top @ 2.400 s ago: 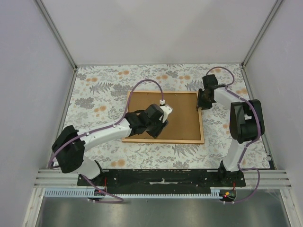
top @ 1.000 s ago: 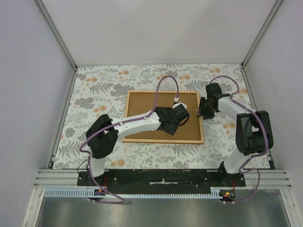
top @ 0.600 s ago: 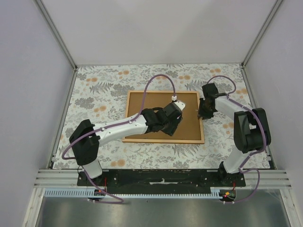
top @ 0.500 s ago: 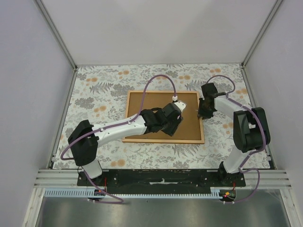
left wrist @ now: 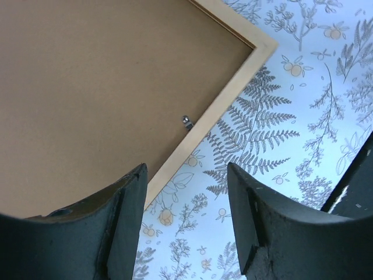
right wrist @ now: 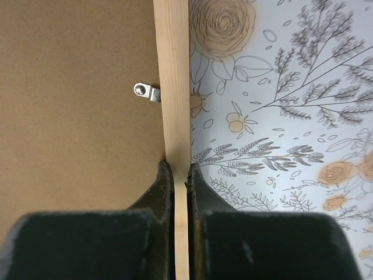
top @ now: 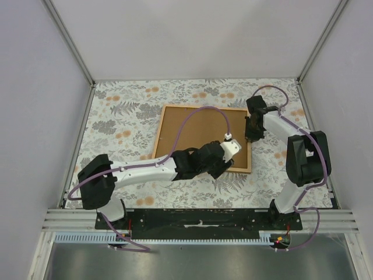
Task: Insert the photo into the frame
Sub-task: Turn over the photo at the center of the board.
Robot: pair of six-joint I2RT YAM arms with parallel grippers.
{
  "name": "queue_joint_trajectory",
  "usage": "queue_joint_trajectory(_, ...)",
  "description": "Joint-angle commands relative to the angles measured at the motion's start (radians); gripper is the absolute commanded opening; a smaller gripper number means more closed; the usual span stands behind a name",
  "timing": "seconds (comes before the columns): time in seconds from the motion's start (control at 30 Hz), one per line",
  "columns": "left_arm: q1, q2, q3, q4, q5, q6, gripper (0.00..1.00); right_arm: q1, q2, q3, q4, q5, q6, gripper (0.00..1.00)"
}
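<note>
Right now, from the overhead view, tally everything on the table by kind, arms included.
frame: 1
backing board: 1
arms: 2, left arm and right arm
total: 4

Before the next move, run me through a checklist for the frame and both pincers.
1. Right pincer gripping the frame: ok, shut on its right rail.
2. Left pincer free: ok, open and holding nothing, above the frame's near right corner.
3. Backing board flat within the rails: ok.
4. Metal tab over the board's edge: ok.
5. Photo located: cannot tell, as no view shows it; it may lie under the board.
</note>
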State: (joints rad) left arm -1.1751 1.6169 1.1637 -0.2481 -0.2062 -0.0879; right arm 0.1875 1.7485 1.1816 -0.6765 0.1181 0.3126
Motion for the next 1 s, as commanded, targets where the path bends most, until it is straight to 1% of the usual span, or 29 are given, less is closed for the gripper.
queue_joint_trajectory(0.0, -0.060, -0.080, -0.138, 0.295, -0.061, 0.296, 0.63, 0.001, -0.060, 0.116, -0.070, 0.052, 0.000, 0.00)
queue_joint_trajectory(0.03, -0.069, -0.097, -0.186, 0.369, -0.064, 0.350, 0.64, 0.001, -0.064, 0.131, -0.084, 0.054, -0.003, 0.00)
queue_joint_trajectory(0.2, -0.101, -0.137, -0.361, 0.584, -0.035, 0.572, 0.64, 0.004, -0.072, 0.191, -0.135, 0.058, -0.004, 0.00)
queue_joint_trajectory(0.27, -0.130, -0.129, -0.415, 0.670, -0.071, 0.638, 0.64, 0.007, -0.076, 0.207, -0.150, 0.058, -0.004, 0.00)
queue_joint_trajectory(0.37, -0.158, -0.106, -0.461, 0.765, -0.113, 0.672, 0.65, 0.010, -0.070, 0.223, -0.167, 0.055, -0.003, 0.00)
queue_joint_trajectory(0.47, -0.187, -0.057, -0.530, 0.949, -0.198, 0.743, 0.65, 0.012, -0.069, 0.231, -0.176, 0.052, -0.001, 0.00)
queue_joint_trajectory(0.63, -0.233, 0.076, -0.595, 1.269, -0.334, 0.899, 0.65, 0.013, -0.070, 0.237, -0.187, 0.038, 0.002, 0.00)
queue_joint_trajectory(0.77, -0.242, 0.136, -0.598, 1.331, -0.361, 0.927, 0.66, 0.015, -0.076, 0.243, -0.190, 0.035, -0.001, 0.00)
queue_joint_trajectory(0.83, -0.242, 0.188, -0.587, 1.418, -0.421, 0.991, 0.66, 0.013, -0.076, 0.250, -0.195, 0.034, 0.000, 0.00)
queue_joint_trajectory(0.9, -0.242, 0.241, -0.581, 1.454, -0.429, 1.059, 0.66, 0.013, -0.078, 0.251, -0.198, 0.032, 0.000, 0.00)
queue_joint_trajectory(0.97, -0.241, 0.274, -0.570, 1.474, -0.430, 1.082, 0.66, 0.015, -0.075, 0.253, -0.198, 0.028, 0.000, 0.00)
